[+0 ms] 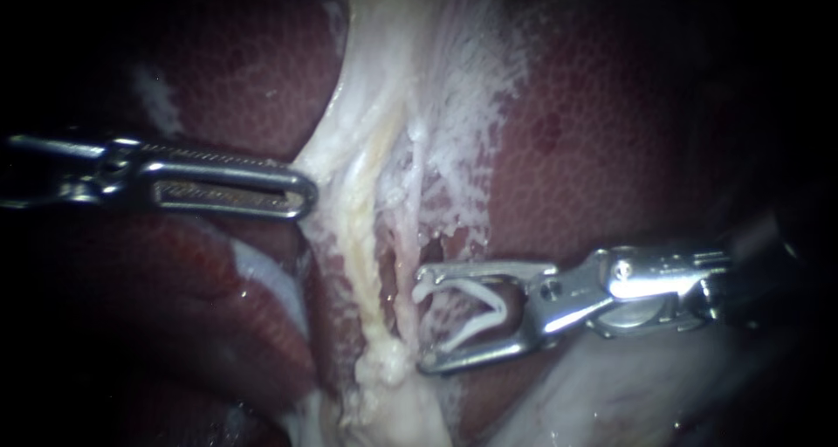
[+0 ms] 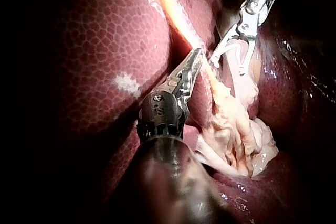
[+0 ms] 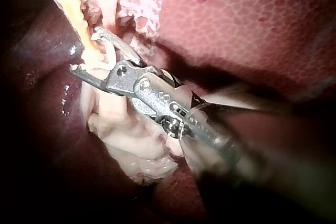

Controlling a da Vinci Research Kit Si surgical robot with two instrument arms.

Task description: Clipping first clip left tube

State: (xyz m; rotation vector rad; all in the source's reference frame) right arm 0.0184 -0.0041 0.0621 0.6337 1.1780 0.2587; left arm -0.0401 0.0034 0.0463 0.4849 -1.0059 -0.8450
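Carrying an open clip (image 1: pixel 476 316) in its spread jaws, the right instrument (image 1: pixel 422 320) is nearer: the tube (image 1: pixel 394 264) lies just ahead, running across them. The left instrument (image 1: pixel 304 194) pinches tissue (image 1: pixel 349 150) with its jaws.

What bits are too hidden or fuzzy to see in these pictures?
- Endoscope view: whether a tube sits inside the white V-shaped clip that the silver right instrument holds in its jaws; pale webby tissue covers it.
- Endoscope view: the silver left instrument has a shaft that fades into darkness at the edge.
- Right wrist view: the right instrument's shaft is blurred, too near the camera.
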